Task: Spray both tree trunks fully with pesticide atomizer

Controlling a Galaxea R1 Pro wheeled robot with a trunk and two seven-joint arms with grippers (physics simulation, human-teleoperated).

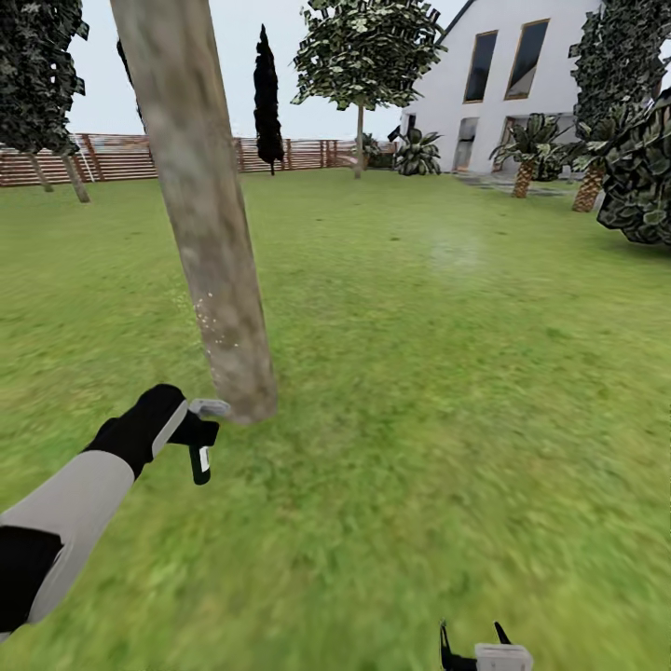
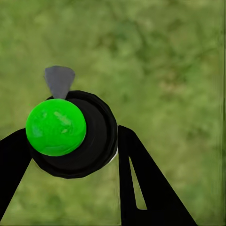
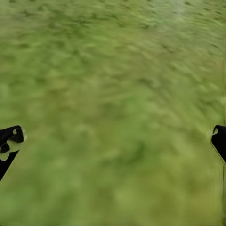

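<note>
Left end effector point(image 1: 191, 424) clamps the spray bottle point(image 1: 200, 457), nozzle toward the leaning tree trunk point(image 1: 200, 214) just ahead, slightly right (whitish specks already on bark). Trunk runs near-vertical. Right end effector point(image 1: 475, 645) spread wide, empty, farther off.

In the head view, the tree trunk point(image 1: 210, 233) rises from the lawn point(image 1: 419, 373) at 11 o'clock of centre, leaning toward 11 o'clock. The pesticide atomizer point(image 1: 201, 449) sits in the left claw point(image 1: 191, 429) at 8 o'clock, just beside the trunk base, head toward the trunk. The pesticide point(image 1: 207, 321) specks lie on the lower trunk. The right claw point(image 1: 477, 648) is at 5 o'clock, well apart from the trunk. The fence point(image 1: 121, 157) runs behind the trunk at 11 o'clock. The house point(image 1: 508, 84) stands at 1 o'clock.
</note>
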